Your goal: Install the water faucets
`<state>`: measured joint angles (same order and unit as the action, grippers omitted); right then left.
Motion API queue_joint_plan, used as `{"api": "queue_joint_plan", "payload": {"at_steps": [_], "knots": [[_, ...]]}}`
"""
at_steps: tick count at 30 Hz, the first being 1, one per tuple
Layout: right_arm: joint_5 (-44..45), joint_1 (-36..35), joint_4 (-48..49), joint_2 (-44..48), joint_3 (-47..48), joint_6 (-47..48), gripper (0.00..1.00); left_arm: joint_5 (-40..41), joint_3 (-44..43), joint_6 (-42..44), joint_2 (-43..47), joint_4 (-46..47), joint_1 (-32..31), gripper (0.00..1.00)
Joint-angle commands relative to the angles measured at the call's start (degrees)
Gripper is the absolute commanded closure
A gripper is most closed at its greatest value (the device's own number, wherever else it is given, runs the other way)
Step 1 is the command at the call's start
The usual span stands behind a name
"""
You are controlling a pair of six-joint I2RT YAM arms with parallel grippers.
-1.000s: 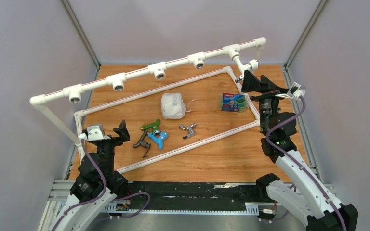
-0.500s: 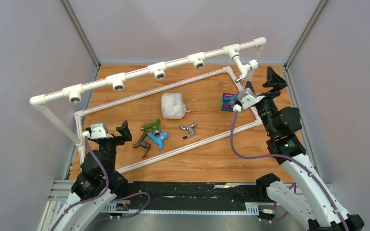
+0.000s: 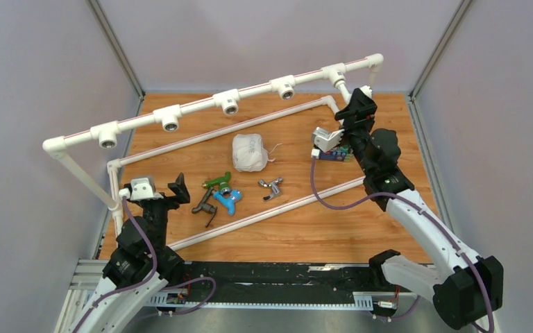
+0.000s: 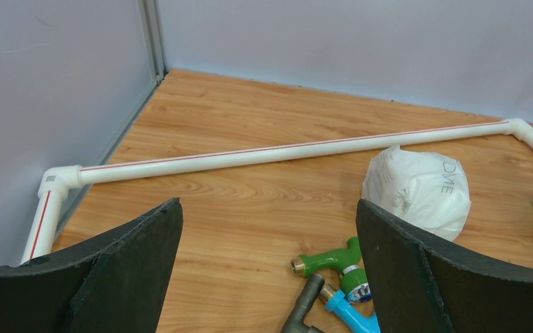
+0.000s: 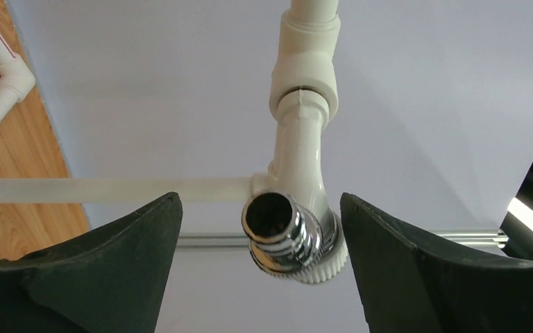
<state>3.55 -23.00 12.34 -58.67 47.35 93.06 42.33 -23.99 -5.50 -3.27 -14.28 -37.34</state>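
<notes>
Top view: wooden table [image 3: 298,229] carries a white pipe frame [image 3: 222,132] with a raised pipe rail [image 3: 194,105] showing 4 empty sockets [image 3: 230,109]. White faucet [image 3: 365,90] is mounted at the rail's 1 o'clock end, and the right gripper [image 3: 359,104] is at it, though whether it grips cannot be told from here. 4 loose faucets lie at 8 o'clock of table centre: green faucet [image 3: 215,182], blue faucet [image 3: 229,200] at its 5 o'clock, dark grey faucet [image 3: 205,205] at blue's 9 o'clock, and chrome faucet [image 3: 271,187] apart at 3 o'clock. A white plastic bag sits at centre, a sponge pack [image 3: 334,154] at 3 o'clock. Left gripper [image 3: 163,191] hovers at 9 o'clock of the cluster. Left wrist view: left gripper [image 4: 269,236] is spread wide with nothing between; the green faucet [image 4: 336,267], blue faucet [image 4: 350,316] and dark grey faucet [image 4: 305,309] are at 6 o'clock, the plastic bag at 3 o'clock. Right wrist view: right gripper [image 5: 260,201] has its fingers [image 5: 111,277] parted, flanking the white faucet [image 5: 302,159] and its chrome mouth, with gaps on both sides.
</notes>
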Motion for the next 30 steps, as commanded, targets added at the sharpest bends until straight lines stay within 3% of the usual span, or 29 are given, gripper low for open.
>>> {"api": "queue_joint_plan", "payload": {"at_steps": [1,4,8,15,20,22,27,29,30], "knots": [[1.81,0.15,6.72,-3.72,3.97,2.66,0.14,-0.14,-0.8,0.84,-0.69,1.28,0.34,0.0],[3.39,0.07,8.23,-6.18,4.94,-0.93,0.28,-0.05,-0.8,0.84,-0.6,1.19,0.34,0.0],[4.01,0.15,8.67,-7.68,5.38,-11.63,0.6,-0.05,-0.88,0.84,-0.51,1.27,0.34,0.0],[-0.12,0.15,11.12,-5.84,6.17,-59.49,1.0,-0.31,-0.71,0.75,-0.6,1.28,0.43,0.0],[6.1,0.33,25.34,-3.12,0.74,-108.78,1.0,-0.58,-0.71,0.75,-1.13,1.28,0.34,0.0],[9.26,0.42,35.96,-2.76,-3.65,-125.83,1.0,-0.58,-0.71,0.66,-1.3,1.36,0.34,0.0],[26.04,0.5,39.25,-4.95,-9.28,-175.82,1.0,-0.93,-0.8,0.58,-1.39,1.1,0.34,0.0],[27.73,0.5,42.22,-7.32,-9.82,-187.32,1.0,-0.93,-0.8,0.58,-1.39,1.1,0.43,0.0],[27.91,0.42,44.42,-8.64,-9.21,-186.84,1.0,-0.93,-0.8,0.58,-1.48,1.1,0.43,0.0]]}}
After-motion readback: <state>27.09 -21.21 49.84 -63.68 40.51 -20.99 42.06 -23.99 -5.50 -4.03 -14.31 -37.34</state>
